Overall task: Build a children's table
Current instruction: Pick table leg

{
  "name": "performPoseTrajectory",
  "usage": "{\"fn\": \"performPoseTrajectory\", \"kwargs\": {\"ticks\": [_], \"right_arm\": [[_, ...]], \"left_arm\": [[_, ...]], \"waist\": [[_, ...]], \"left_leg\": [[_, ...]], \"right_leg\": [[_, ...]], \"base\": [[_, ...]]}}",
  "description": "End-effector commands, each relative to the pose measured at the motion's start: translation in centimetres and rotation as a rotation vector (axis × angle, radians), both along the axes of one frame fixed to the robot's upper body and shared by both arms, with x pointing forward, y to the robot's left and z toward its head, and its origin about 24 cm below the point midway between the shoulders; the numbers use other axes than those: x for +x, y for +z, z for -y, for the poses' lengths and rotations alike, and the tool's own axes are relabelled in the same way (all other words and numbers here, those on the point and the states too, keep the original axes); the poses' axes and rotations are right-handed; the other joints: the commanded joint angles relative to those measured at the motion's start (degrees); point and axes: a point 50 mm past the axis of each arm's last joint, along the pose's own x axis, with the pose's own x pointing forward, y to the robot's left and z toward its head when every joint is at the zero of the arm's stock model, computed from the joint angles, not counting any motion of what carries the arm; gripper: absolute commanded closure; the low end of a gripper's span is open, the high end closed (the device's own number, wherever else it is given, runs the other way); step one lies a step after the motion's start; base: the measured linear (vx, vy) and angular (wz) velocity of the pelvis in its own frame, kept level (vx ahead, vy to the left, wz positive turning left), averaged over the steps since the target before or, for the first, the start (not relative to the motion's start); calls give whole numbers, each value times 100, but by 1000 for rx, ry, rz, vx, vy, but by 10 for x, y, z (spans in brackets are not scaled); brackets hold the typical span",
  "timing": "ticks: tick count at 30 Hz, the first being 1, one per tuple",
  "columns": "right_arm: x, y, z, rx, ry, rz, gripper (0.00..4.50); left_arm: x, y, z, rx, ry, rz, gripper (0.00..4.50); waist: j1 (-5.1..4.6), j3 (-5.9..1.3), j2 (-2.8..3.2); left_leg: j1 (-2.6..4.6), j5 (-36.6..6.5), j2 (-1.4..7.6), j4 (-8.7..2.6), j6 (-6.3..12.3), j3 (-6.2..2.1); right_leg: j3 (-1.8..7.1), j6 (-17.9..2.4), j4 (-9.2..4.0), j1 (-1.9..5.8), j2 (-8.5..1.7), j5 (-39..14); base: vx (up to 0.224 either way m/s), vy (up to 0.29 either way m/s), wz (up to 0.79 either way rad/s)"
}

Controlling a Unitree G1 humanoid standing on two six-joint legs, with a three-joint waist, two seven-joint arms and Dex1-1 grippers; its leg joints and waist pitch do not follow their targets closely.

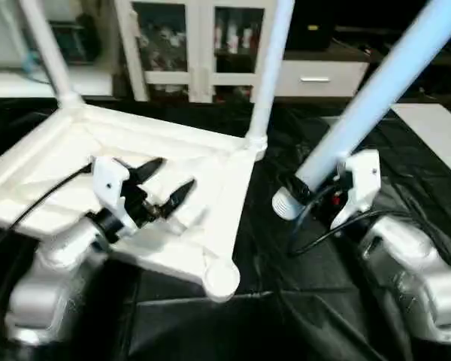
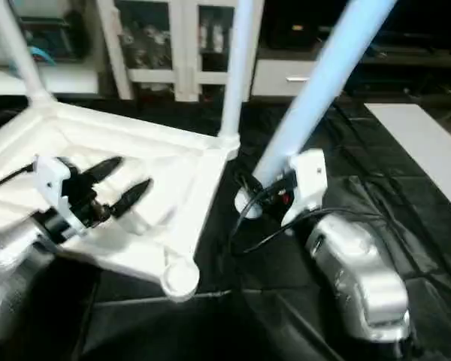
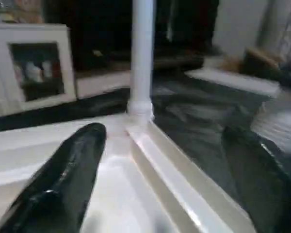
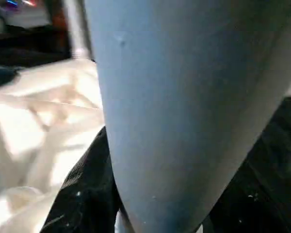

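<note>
The children's table top (image 1: pixel 75 150) lies upside down on the black cover, its ribbed underside up. Two white legs stand in its far sockets: one at the back left (image 1: pixel 49 53), one at the right corner (image 1: pixel 269 75). The near corner socket (image 1: pixel 222 277) is empty. My left gripper (image 1: pixel 169 180) hovers over the ribbed underside with its black fingers (image 3: pixel 63 174) spread open, holding nothing. My right gripper (image 1: pixel 316 192) is shut on a third leg (image 1: pixel 383 83) near its threaded end (image 1: pixel 286 203); the leg slants up to the right, off the cover, right of the top.
The black-covered work table (image 1: pixel 270 316) carries everything. A white board (image 1: pixel 436 135) lies at its far right. White cabinets (image 1: pixel 195 45) with glass doors stand behind. Black cables run from both wrists across the cover.
</note>
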Motion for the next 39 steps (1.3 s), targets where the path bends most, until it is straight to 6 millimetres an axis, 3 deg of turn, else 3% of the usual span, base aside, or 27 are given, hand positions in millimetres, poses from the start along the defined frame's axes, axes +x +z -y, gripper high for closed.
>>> {"fn": "performPoseTrajectory", "kwargs": {"ticks": [1, 4, 5, 10, 11, 15, 16, 17, 18, 19, 21, 22, 23, 34, 39], "right_arm": [[-2, 2, 2, 23, 70, -16, 264], [6, 11, 7, 36, 99, -6, 264], [8, 13, 7, 37, 124, -2, 264], [5, 11, 9, -38, 223, -14, 264], [2, 11, 7, -44, 265, -25, 264], [-3, 9, 6, -101, 320, -27, 264], [-4, 9, 6, -107, 330, -28, 264], [-4, 9, 6, -107, 331, -29, 264], [-4, 10, 6, -107, 335, -28, 264], [-4, 10, 5, -113, 338, -25, 264], [-4, 10, 3, -127, 354, -22, 264], [-4, 9, 3, -132, 360, -22, 264], [-5, 9, 2, -138, 372, -25, 264], [-6, 10, 1, -172, 419, -23, 264], [-7, 10, 1, -187, 438, -26, 264]], "left_arm": [[-1, -7, 3, 15, -97, -61, 7], [-2, -8, -6, 92, -234, -157, 7], [-4, -10, -9, 129, -301, -192, 7], [-10, -26, -21, 303, -468, -321, 7], [-9, -28, -24, 334, -509, -352, 7], [-3, -31, -25, 435, -569, -348, 7], [2, -32, -25, 481, -587, -341, 7], [3, -32, -25, 492, -591, -340, 7], [6, -33, -24, 517, -600, -329, 7], [12, -33, -22, 547, -604, -297, 32], [20, -34, -18, 569, -620, -250, 40], [22, -34, -17, 573, -628, -249, 40], [23, -35, -16, 596, -657, -263, 46], [31, -33, -21, 707, -787, -304, 127], [30, -34, -20, 743, -825, -303, 184]], "waist": [[31, -165, 97], [75, -202, 92], [112, -195, 44], [174, -190, 93], [176, -216, 145], [235, -247, 147], [242, -253, 152], [249, -253, 148], [234, -260, 129], [246, -261, 146], [230, -265, 194], [224, -270, 160], [227, -270, 191], [226, -274, 201], [229, -269, 204]], "left_leg": [[53, -682, 574, -618, 47, -96], [35, -491, 604, -618, 102, 51], [40, -371, 619, -621, 134, 91], [31, -403, 671, -669, 100, 181], [48, -261, 673, -652, 56, 205], [33, 113, 669, -628, 147, 228], [0, 152, 679, -628, 154, 217], [12, 131, 681, -628, 158, 225], [-17, 127, 686, -629, 128, 216], [-21, 139, 689, -629, 126, 210], [-11, 67, 689, -619, 99, 220], [-11, 60, 697, -618, 84, 226], [-8, 47, 702, -620, 57, 222], [-15, 27, 721, -624, 64, 230], [-11, 25, 730, -624, 79, 235]], "right_leg": [[234, -1461, -367, 201, -523, -451], [225, -1540, -340, 175, -531, -522], [225, -1539, -349, 167, -546, -544], [211, -1407, -364, 124, -542, -759], [206, -1436, -342, 107, -533, -441], [195, -1534, -290, 117, -522, 220], [195, -1589, -277, 151, -550, 307], [191, -1589, -288, 137, -544, 282], [194, -1631, -266, 172, -563, 304], [191, -1639, -269, 174, -571, 301], [196, -1679, -285, 169, -569, 284], [197, -1708, -283, 176, -577, 322], [198, -1724, -280, 171, -576, 353], [199, -1854, -268, 180, -586, 431], [201, -1887, -267, 175, -593, 473]], "base": [[-57, -24, 11], [0, 0, 0], [-50, -20, 7], [-10, -4, 1], [0, 0, 0], [0, 0, 0], [0, 0, 0], [0, 0, 0], [0, 0, 0], [0, 0, 0], [0, 0, 0], [0, 0, 0], [0, 0, 0], [0, 0, 0], [0, 0, 0]]}}
